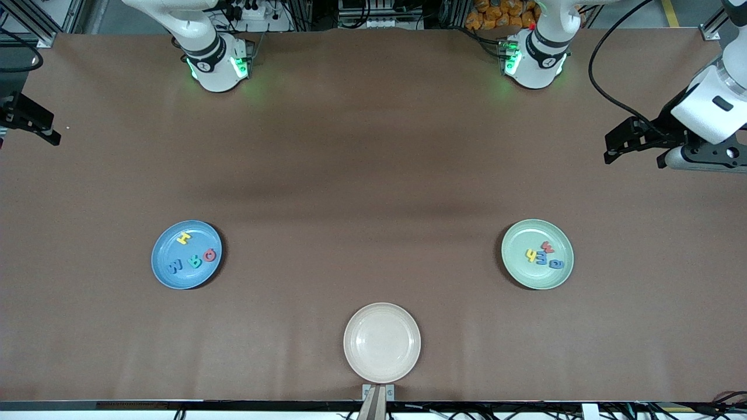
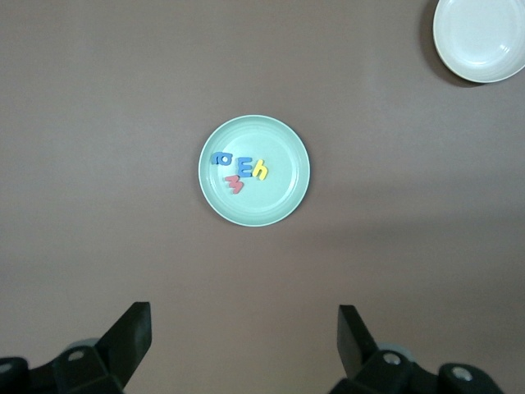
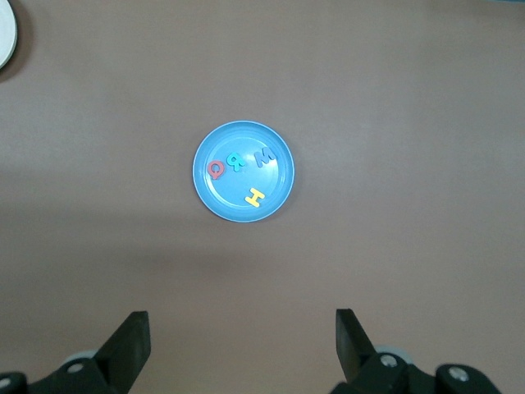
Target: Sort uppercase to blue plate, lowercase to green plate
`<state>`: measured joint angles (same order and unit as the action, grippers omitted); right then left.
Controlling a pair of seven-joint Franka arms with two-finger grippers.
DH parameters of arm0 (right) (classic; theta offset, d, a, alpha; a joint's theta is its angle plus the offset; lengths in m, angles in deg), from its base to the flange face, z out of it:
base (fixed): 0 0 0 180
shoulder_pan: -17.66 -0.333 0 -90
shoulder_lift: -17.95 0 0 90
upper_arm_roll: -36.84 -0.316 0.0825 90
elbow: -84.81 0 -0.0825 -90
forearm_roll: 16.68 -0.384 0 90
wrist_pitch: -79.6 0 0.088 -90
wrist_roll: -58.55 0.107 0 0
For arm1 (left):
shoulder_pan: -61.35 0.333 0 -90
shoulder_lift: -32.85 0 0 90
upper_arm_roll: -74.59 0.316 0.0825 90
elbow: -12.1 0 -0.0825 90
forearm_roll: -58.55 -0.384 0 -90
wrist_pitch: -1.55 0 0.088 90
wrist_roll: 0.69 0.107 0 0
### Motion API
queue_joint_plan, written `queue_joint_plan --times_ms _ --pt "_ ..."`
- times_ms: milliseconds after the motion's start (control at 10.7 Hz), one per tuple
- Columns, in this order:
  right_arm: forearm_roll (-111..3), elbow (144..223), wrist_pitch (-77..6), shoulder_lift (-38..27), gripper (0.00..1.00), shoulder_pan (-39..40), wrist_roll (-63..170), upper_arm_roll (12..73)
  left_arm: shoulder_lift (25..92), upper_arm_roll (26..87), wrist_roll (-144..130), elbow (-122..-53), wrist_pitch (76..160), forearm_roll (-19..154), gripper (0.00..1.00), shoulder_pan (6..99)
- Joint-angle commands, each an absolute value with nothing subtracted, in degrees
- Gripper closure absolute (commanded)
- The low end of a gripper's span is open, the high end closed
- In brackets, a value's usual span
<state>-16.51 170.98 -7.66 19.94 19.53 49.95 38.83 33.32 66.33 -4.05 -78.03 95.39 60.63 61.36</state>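
A wide brown matte tabletop (image 1: 373, 175) fills nearly the whole frame under soft, even light. Along the top edge run grey aluminium frame rails (image 1: 35, 23), black cables (image 1: 607, 64) and a heap of orange objects (image 1: 496, 13) at upper right.

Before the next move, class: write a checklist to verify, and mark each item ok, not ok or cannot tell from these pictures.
1. Four capitals lie on the blue plate: yellow H, blue W, teal R, red G: ok.
2. Four letters lie on the green plate: yellow h, red w, blue E, blue g: ok.
3. Cream plate holds no letter: ok.
4. Left tool open, high over the table: ok.
5. Right tool open, high over the table: ok.
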Motion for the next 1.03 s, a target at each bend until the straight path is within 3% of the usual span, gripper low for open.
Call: queue_joint_plan --times_ms 0,938 --pt "-15.54 169.89 -7.41 19.36 0.00 19.51 49.50 38.24 33.20 66.24 -3.06 -76.76 95.68 61.45 0.00 61.61" --pt "-15.71 169.36 -7.50 19.71 0.00 19.51 49.24 38.07 32.76 66.25 -2.98 -74.38 92.96 57.23 0.00 61.97"
